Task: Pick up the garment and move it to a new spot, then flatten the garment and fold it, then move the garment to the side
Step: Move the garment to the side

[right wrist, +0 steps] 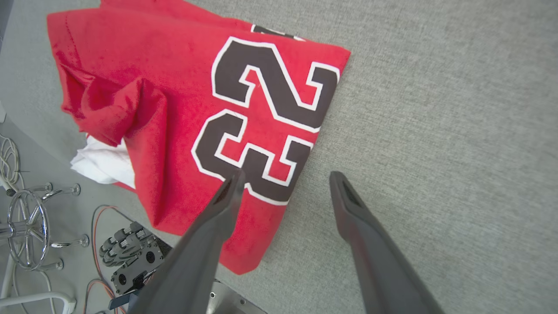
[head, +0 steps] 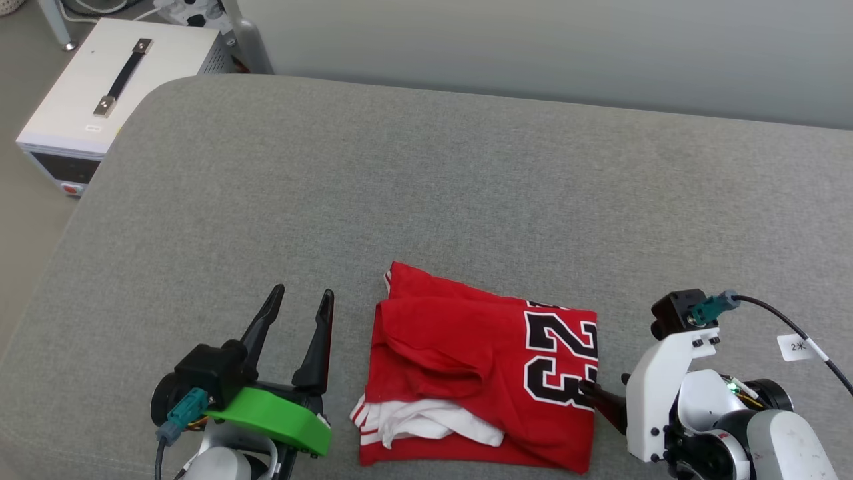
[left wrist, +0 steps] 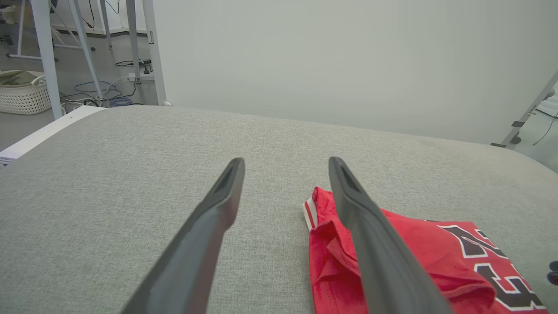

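The red jersey lies folded near the front edge of the gray cushion. The left gripper and right gripper sit beside it, wide apart and empty. Folding looks done. Next, grab it and move it aside.

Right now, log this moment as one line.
garment: roughly folded on grey cushion | left gripper: open, empty, beside garment | right gripper: open, empty, straddling garment's numbered edge

Left gripper jaws apart near red garment
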Robot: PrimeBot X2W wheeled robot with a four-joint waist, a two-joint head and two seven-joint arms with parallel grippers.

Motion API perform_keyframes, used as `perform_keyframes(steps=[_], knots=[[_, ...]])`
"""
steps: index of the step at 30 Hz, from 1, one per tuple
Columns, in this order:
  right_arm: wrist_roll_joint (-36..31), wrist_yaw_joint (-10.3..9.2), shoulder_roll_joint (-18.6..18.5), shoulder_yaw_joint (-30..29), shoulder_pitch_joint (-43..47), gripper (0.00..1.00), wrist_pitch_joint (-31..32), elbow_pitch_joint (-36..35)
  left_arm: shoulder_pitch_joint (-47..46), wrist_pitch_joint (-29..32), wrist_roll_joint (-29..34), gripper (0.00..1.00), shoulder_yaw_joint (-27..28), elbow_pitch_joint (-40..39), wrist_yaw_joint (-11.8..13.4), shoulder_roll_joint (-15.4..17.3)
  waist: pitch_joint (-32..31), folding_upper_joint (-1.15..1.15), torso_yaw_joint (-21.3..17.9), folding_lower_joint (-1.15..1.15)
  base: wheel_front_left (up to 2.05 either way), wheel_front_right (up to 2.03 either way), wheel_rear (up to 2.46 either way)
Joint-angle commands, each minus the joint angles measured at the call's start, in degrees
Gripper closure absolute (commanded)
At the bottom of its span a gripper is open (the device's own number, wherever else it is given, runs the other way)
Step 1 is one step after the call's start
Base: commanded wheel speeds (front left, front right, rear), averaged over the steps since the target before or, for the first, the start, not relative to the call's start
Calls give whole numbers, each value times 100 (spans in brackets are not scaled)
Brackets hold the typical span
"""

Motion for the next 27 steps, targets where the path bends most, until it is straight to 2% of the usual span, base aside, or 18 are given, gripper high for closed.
perform_keyframes(steps=[1,6,14,19,20,21,27], knots=[[-67,-1,55,-31,-126,0,112,69,-114,-32,9,0,5,4,-16,-31,180,0,188,0,0,0,0],[-102,-1,157,-47,-248,0,328,323,-170,-32,-2,0,-24,5,-16,-72,341,0,357,0,0,0,0],[-131,-1,218,-67,-347,0,287,782,-308,-32,-6,0,-63,-12,-16,-135,569,0,563,0,0,0,0],[-213,-1,228,120,-365,0,270,1078,-353,-32,-10,0,-60,-18,-16,-162,667,0,625,0,0,0,0],[-226,-1,218,184,-361,28,270,1119,-357,-32,-9,0,-60,-16,-16,-166,676,0,629,0,0,0,0],[-235,-1,186,268,-365,100,235,1148,-361,-32,-8,0,-60,-10,-16,-171,681,0,631,0,0,0,0],[-236,-1,-130,599,-501,100,-314,1160,-346,-32,-7,0,-44,41,-16,-157,571,0,539,0,0,0,0]])
